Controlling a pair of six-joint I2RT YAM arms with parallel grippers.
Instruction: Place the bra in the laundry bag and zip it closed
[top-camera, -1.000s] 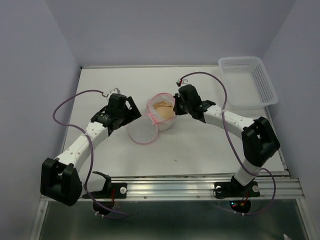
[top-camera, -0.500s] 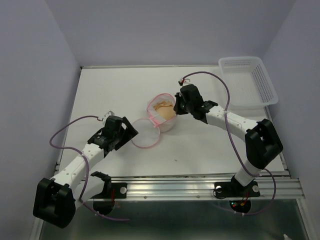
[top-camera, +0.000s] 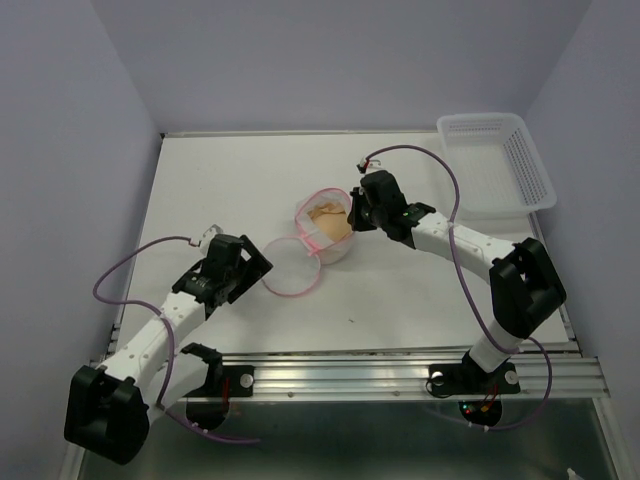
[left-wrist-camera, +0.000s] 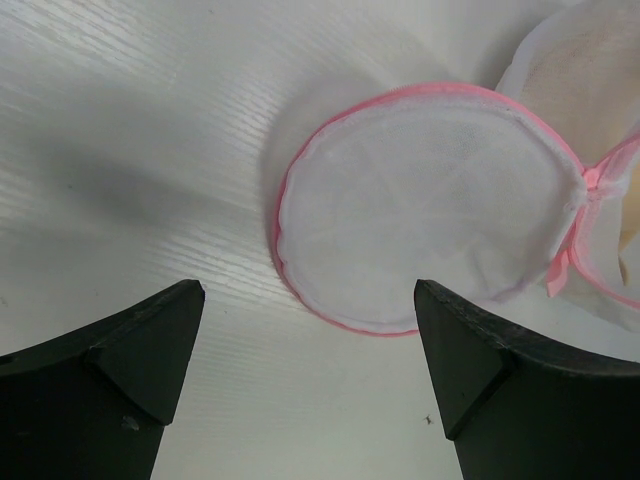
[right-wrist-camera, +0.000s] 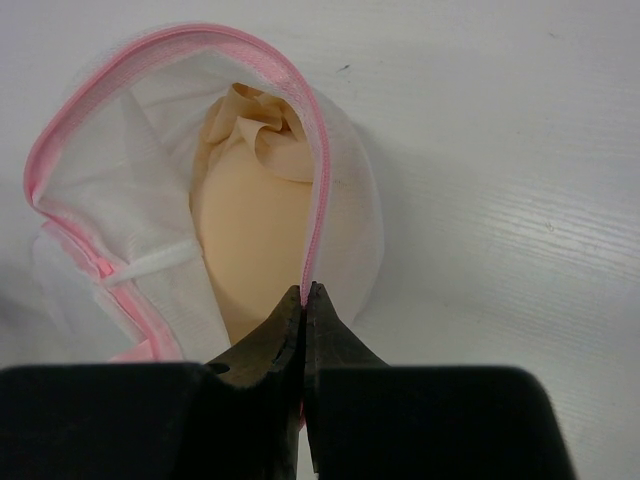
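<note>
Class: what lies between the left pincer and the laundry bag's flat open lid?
Only a strip of bare table: the left pincer is apart from the laundry bag lid's pink rim. The left wrist view shows it.

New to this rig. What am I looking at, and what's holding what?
Two robot arms bolted to a table. The top picture looks down from above and behind; the other two come from a camera on each wrist, so the black shapes are that arm's own fingers. The right fingers are shut on the pink rim of a mesh laundry bag, with a tan bra inside. The left fingers are open, empty, facing the bag's round lid flap, lying flat, unzipped. A white basket sits far right.
</note>
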